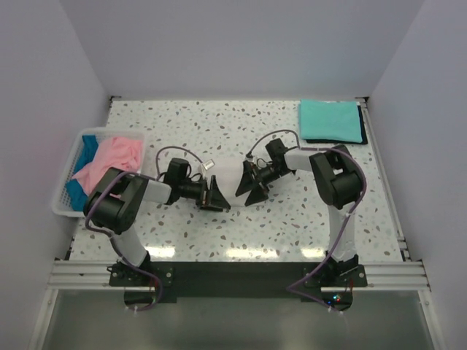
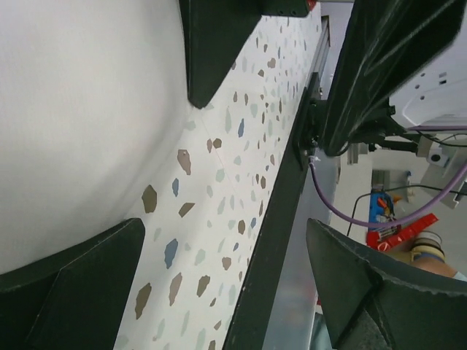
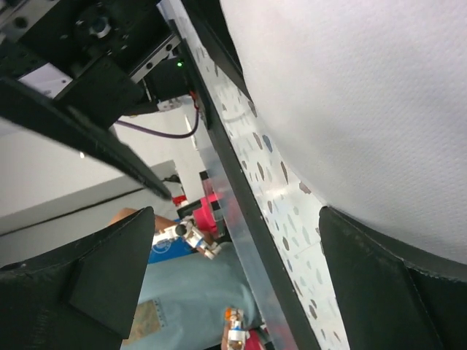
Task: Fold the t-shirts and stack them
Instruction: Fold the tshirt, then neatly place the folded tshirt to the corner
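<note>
1. Left end effector [image 1: 214, 195]: jaws wide apart and holding nothing. In the left wrist view [image 2: 169, 164] they frame bare speckled bench [image 2: 219, 240], with the edge of the white t-shirt [image 2: 73, 109] just beside the upper finger.
2. Right end effector [image 1: 252, 186]: jaws likewise spread and empty. In the right wrist view [image 3: 237, 211] the white t-shirt [image 3: 365, 95] fills the upper right of the frame.
3. White t-shirt [image 1: 230, 173]: a compact pale bundle at centre frame, lying on the bench [image 1: 292, 219] between the two end effectors. Whether its fold is finished cannot be told.
4. Arm pose: the left arm [image 1: 109, 204] and right arm [image 1: 336, 179] are each sharply bent at the elbow. The forearms point inward and low, so the end effectors face each other.
5. Done: the teal t-shirt [image 1: 330, 120] lies folded flat at upper right. A dark layer [image 1: 363, 133] shows beneath its right edge.
6. Left: the pink t-shirt [image 1: 113, 160] and blue t-shirt [image 1: 86, 146] sit crumpled in the basket [image 1: 62, 208] at the left. The task looks under half complete.
</note>
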Tool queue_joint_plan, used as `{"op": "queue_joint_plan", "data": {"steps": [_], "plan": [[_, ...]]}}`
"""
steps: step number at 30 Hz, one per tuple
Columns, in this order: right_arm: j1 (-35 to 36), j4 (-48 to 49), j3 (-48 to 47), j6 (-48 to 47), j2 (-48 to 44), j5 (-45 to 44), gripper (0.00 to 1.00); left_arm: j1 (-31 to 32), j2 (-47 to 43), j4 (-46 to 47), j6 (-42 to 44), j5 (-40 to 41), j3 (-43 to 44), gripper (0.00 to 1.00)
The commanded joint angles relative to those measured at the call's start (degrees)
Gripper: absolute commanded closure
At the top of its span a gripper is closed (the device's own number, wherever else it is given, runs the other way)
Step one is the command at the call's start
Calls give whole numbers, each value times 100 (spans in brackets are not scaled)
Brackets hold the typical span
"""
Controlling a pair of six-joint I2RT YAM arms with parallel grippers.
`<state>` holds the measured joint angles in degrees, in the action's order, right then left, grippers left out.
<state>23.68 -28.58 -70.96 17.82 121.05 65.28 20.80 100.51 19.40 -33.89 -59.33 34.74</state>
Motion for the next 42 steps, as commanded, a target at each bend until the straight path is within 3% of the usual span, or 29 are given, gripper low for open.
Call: {"op": "queue_joint_plan", "data": {"steps": [1,6,13,18,21,25,28,31,34,42], "plan": [[-460,-130,310,-296,665,-718,1,-339,390,-612,962,256,-99,0],[-619,-743,398,-902,569,-595,1,-524,549,-1323,1770,53,15,0],[-795,-2176,197,-2728,297,-377,1,-700,268,-1920,2280,89,181,0],[-795,-3300,-626,-3074,-537,82,1,-297,-889,-2835,2764,18,796,0],[-838,-3549,-1234,-3128,-1083,-49,1,-7,-1558,-3152,2826,386,1332,0],[-1312,-2787,-1193,-2139,-1785,-602,1,372,-1842,-3609,3710,2138,2271,0],[-1936,-1942,-692,-1478,-2340,-1410,1,836,-1877,-3382,4240,3101,2458,0],[-2350,-1871,-481,-1344,-2551,-2149,1,1706,-1842,-2612,5083,4802,2258,0],[-2658,-1766,-200,-1055,-2727,-2728,1,2602,-1632,-1567,6048,5762,1871,10],[-2957,-1493,486,-438,-3027,-3100,2,4141,-657,221,7123,6328,1299,36]]}}
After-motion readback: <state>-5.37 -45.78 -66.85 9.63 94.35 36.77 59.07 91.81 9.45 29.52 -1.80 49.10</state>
